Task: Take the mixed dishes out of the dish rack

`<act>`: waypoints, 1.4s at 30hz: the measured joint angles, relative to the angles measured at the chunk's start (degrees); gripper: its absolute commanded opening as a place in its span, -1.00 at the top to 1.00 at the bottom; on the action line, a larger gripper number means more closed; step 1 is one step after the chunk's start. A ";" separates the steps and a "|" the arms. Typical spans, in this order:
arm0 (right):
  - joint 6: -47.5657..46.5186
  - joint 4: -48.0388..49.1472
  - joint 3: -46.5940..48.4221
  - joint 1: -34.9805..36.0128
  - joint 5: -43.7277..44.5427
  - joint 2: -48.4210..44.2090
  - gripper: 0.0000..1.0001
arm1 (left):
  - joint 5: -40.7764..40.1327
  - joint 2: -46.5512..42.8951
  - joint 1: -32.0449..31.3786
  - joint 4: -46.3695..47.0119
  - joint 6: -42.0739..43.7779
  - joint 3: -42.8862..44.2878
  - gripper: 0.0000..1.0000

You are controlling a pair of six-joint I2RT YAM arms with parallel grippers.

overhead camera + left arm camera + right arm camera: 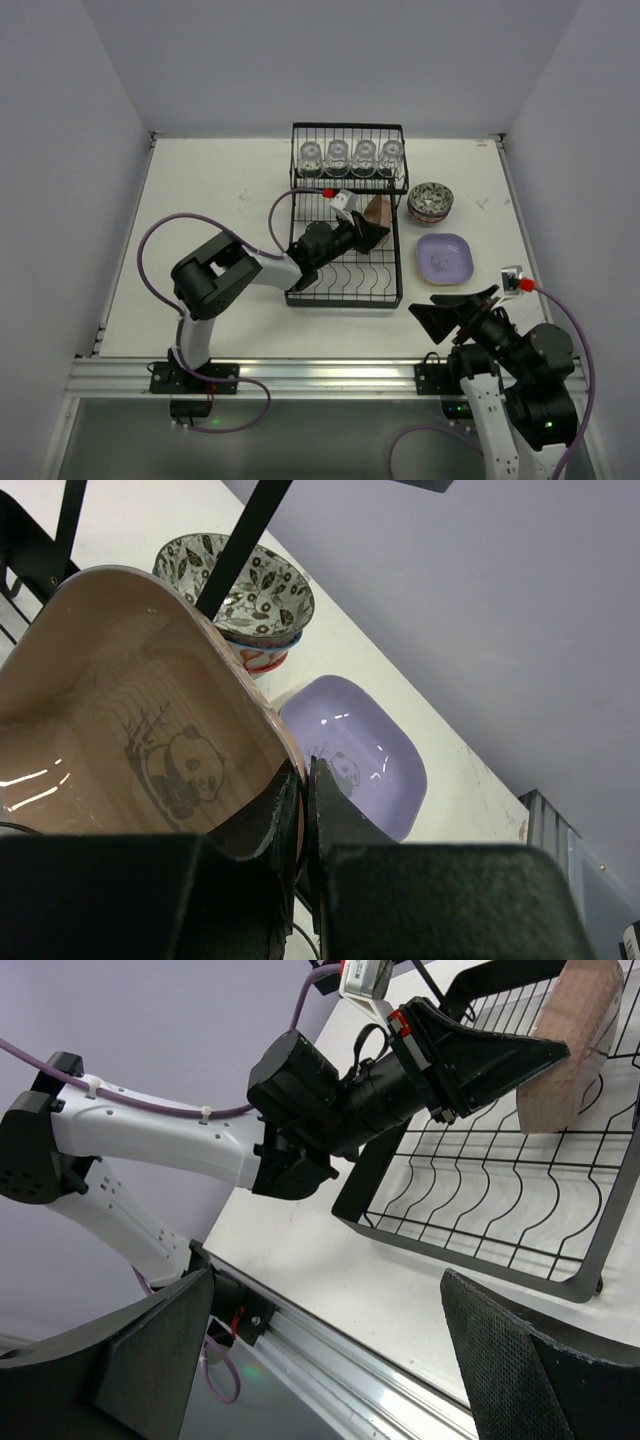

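The left gripper (303, 786) is clamping its nearly closed fingers on the rim of the brown panda plate (120, 700), which is standing on edge at the far right end of the dish rack's (345, 299) lower tier. Whether the plate's bottom edge is sitting in the prongs or is already lifted off them cannot be told. The step in hand looks like pulling this plate out of the rack. The next move is likely calling for a lift clear of the prongs and the rack's right wall, then a swing toward the right side of the surface (220, 190).

The brown plate is the only dish showing in the lower tier. Four clear glasses (338, 155) are standing in a row on the upper shelf, toward the far edge. Just right of the rack, a stack of patterned bowls (431, 202) is sitting on the surface, and the purple plate (445, 258) is lying flat near it.

The right gripper (452, 308) is hanging wide open and empty by the near right corner.
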 measured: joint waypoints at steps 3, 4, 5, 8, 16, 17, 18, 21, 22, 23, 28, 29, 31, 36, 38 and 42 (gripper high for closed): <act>0.00 -0.02 0.26 0.00 0.00 0.00 -0.93 | 0.00 0.92 0.59 2.23 -2.03 -0.04 1.00; 0.00 -0.07 0.33 0.00 0.00 0.00 -0.93 | -0.02 1.18 0.79 2.82 -2.71 -0.07 1.00; 0.00 -0.07 0.42 0.00 0.00 0.00 -0.93 | -0.02 1.42 0.98 3.39 -3.34 -0.11 1.00; 0.00 -0.22 0.55 0.00 0.00 -0.09 -0.93 | -0.13 1.79 1.33 5.18 -5.01 -0.68 1.00; 0.00 -0.59 0.98 0.00 -0.02 -0.70 -0.93 | -1.75 2.32 1.99 11.08 -11.96 -3.41 1.00; 0.00 -0.59 1.07 0.00 -0.02 -0.70 -0.93 | -2.16 2.32 2.05 11.76 -12.81 -3.85 1.00; 0.00 -0.59 1.11 0.00 -0.02 -0.72 -0.93 | -2.64 2.32 2.10 12.59 -13.99 -4.39 1.00; 0.00 -0.63 1.18 0.02 -0.02 -0.74 -0.93 | -4.00 2.49 2.16 13.77 -16.31 -4.96 1.00; 0.00 -0.66 1.18 0.00 -0.02 -0.74 -0.93 | -4.44 2.80 2.16 14.40 -17.05 -4.98 1.00; 0.00 -0.68 1.20 0.00 -0.02 -0.74 -0.93 | -4.74 3.15 2.14 14.97 -17.79 -5.01 1.00; -0.02 -0.90 1.46 0.00 -0.02 -0.74 -0.93 | -6.21 4.61 2.21 17.59 -22.12 -5.07 1.00; -0.02 -0.96 1.51 0.00 -0.02 -0.74 -0.93 | -6.47 4.81 2.23 17.99 -23.02 -5.11 1.00; -0.02 -1.07 1.66 0.00 -0.02 -0.76 -0.93 | -6.75 5.33 2.23 18.82 -24.63 -5.16 1.00; -0.02 -1.33 1.81 0.00 -0.07 -1.01 -0.93 | -7.13 6.34 2.23 20.37 -28.48 -5.16 1.00; -0.02 -1.36 1.84 0.00 -0.07 -1.01 -0.93 | -7.30 6.56 2.23 20.65 -29.44 -5.16 1.00; -0.02 -1.57 2.01 0.00 -0.09 -1.01 -0.93 | -7.67 7.04 2.27 21.64 -31.67 -5.16 1.00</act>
